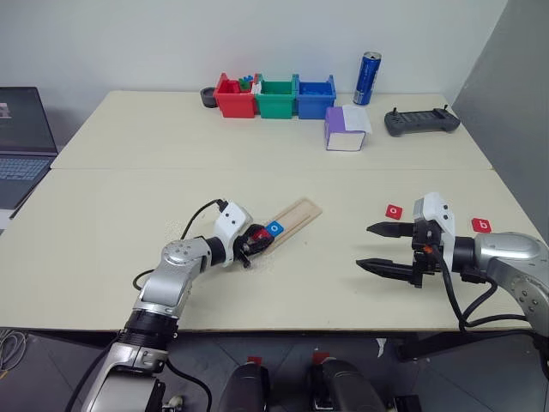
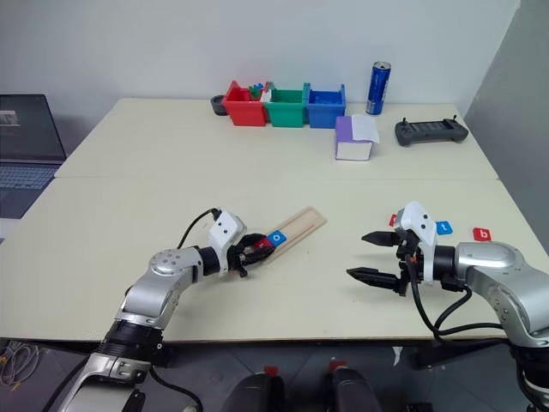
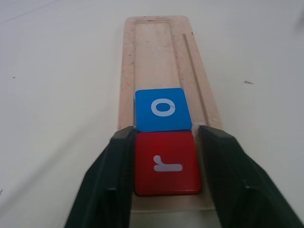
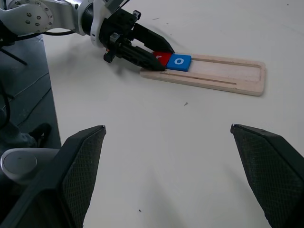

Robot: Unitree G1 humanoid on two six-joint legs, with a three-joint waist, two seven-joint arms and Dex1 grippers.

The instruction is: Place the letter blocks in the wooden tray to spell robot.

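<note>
Tray of pale grooved wood (image 3: 164,57), long and flat, lying centre-left on the cream table (image 1: 283,283); its near end holds a glossy red square "r" tile (image 3: 166,164) touching a blue "o" tile (image 3: 163,109). Left gripper (image 3: 166,190), matte black fingers, clamped on the red tile's sides. Right gripper (image 1: 386,249), textured black fingers spread wide, grasping nothing, near a red "o" tile (image 1: 394,211) and a red "b" tile (image 1: 482,225) at right.
</note>
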